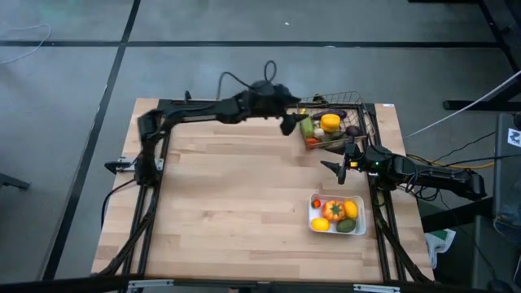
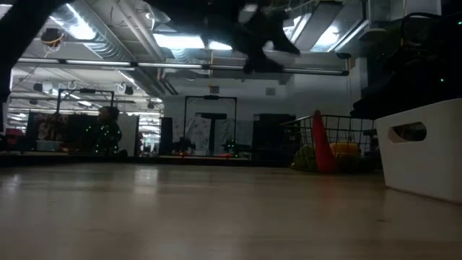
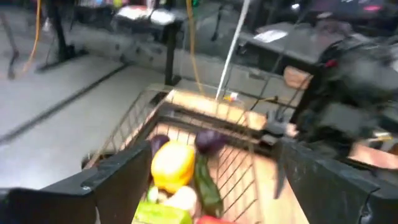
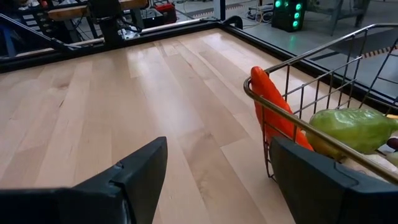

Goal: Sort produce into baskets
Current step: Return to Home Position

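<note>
The wire-mesh basket (image 1: 368, 114) stands at the table's far right. In it lie a yellow pepper (image 3: 173, 165), a purple eggplant (image 3: 210, 140), a green cucumber (image 3: 206, 182) and other produce. An orange carrot (image 4: 272, 106) leans upright against the inside of its wall. My left gripper (image 1: 289, 124) hovers open above the basket's left rim, with nothing between its fingers (image 3: 124, 171). My right gripper (image 1: 332, 167) waits open just in front of the basket's near side, also with nothing in it. A white tray (image 1: 313, 213) near the right front holds several more pieces of produce.
Bare wooden tabletop (image 1: 228, 195) spreads left of the basket and tray. A black frame rail (image 1: 383, 220) runs along the table's right side, close to the tray. In the low view the tray's wall (image 2: 426, 152) stands close at the right.
</note>
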`<control>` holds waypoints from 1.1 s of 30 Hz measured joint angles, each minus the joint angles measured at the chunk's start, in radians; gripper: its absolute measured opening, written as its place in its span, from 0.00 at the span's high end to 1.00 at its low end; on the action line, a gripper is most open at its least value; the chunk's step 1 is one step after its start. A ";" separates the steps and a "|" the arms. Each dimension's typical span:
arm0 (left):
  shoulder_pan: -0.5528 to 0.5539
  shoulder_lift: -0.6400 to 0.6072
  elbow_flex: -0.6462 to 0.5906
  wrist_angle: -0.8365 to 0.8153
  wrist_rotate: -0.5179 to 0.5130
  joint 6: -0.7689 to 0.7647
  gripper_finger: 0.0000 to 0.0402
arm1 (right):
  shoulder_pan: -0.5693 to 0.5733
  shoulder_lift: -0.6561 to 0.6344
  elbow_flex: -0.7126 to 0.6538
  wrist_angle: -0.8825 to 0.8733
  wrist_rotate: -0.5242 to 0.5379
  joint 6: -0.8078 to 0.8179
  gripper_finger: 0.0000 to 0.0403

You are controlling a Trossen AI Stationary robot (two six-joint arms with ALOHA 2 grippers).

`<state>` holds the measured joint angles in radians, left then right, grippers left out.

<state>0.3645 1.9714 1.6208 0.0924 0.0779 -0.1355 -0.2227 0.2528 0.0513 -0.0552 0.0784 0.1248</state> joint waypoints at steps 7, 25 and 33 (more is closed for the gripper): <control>-0.011 -0.286 -0.202 -0.020 0.031 0.093 0.17 | 0.000 0.000 0.000 0.000 0.000 0.000 0.30; -0.099 -1.107 -1.183 0.346 -0.013 0.040 0.20 | 0.000 0.000 0.000 0.038 -0.065 -0.082 0.30; -0.170 -1.326 -1.437 0.470 -0.114 0.032 0.20 | 0.000 -0.003 0.000 0.196 -0.210 -0.111 0.30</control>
<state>0.1948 0.6451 0.1835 0.5622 -0.0364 -0.1032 -0.2230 0.2497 0.0509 0.1412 -0.1319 0.0136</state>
